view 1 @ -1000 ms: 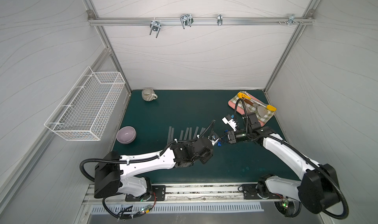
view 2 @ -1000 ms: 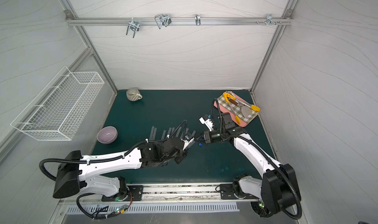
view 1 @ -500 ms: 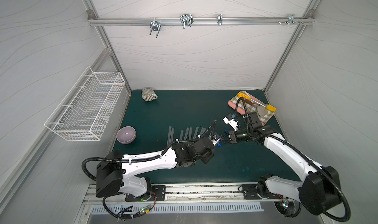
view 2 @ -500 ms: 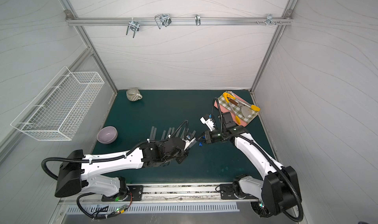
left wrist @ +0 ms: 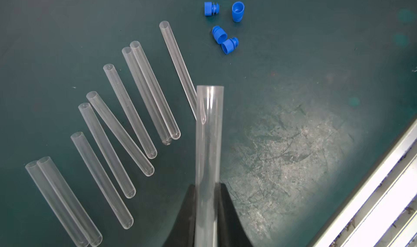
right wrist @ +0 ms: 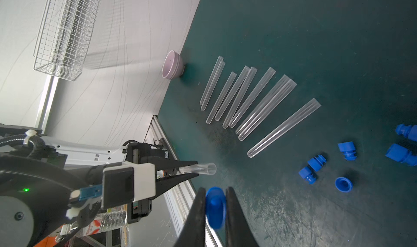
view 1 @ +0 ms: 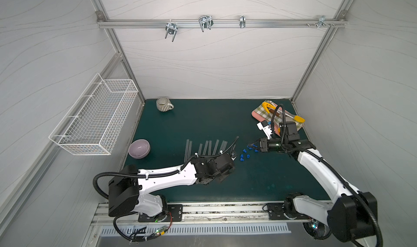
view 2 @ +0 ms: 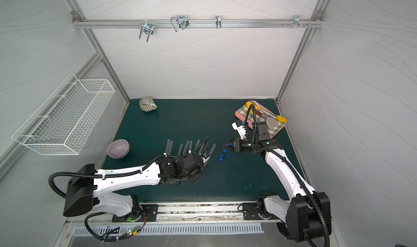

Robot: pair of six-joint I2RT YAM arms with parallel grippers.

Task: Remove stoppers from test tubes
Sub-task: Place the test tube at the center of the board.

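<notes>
Left gripper (left wrist: 207, 188) clamps an unstoppered test tube (left wrist: 208, 133), base hidden between its jaws; right gripper (right wrist: 215, 188) pinches a blue stopper (right wrist: 215, 208) near the mouth; loose stoppers (view 1: 241, 159) lie mid-frame in a top view

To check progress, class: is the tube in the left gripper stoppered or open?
Open: the held tube has a bare mouth in both wrist views, and the right gripper pinches a blue stopper apart from it.

Thin clear plastic test tubes (left wrist: 129, 111): looked smooth, glossy. Small blue plastic stoppers (left wrist: 218, 35): smooth, ribbed. Dark green table mat (left wrist: 293, 54): was matt, scuffed pale in patches. Lilac round bowl (view 1: 139, 148): shone.
</notes>
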